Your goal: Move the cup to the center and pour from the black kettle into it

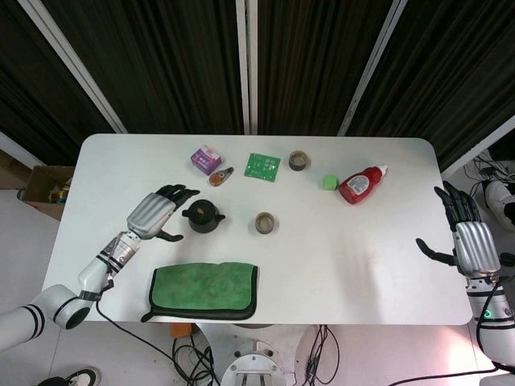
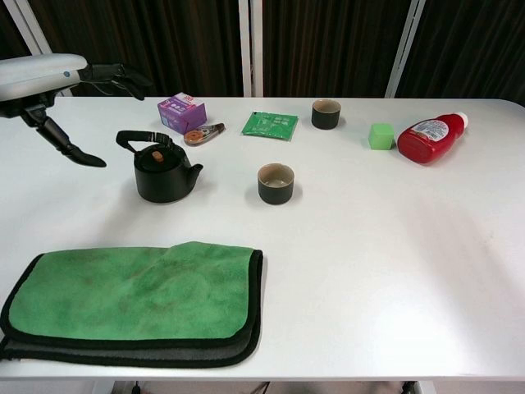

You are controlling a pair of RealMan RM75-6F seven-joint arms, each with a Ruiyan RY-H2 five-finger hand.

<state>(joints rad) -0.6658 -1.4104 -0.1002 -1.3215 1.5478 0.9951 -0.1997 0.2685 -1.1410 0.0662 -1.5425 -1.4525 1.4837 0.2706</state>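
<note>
Head view over the white tabletop (image 1: 362,265): nearest the robot lies a folded green cloth (image 1: 203,289), just in front of the black kettle (image 1: 202,216). The left hand (image 1: 153,215) hovers just beside the kettle on its left, fingers spread and holding nothing. A cup (image 1: 265,223) sits near the kettle's right side, about mid-table, so the centering step appears done and the reach for the kettle looks to be the step in hand. Next, that hand would need to close around the kettle's handle (image 2: 134,140), lift, and tip the spout over the cup. Far right of the kettle, off the table's edge, the right hand (image 1: 467,245) hangs with fingers spread and nothing in it. Beyond the kettle stand a purple box (image 1: 206,159) and a second cup (image 1: 298,160).
</note>
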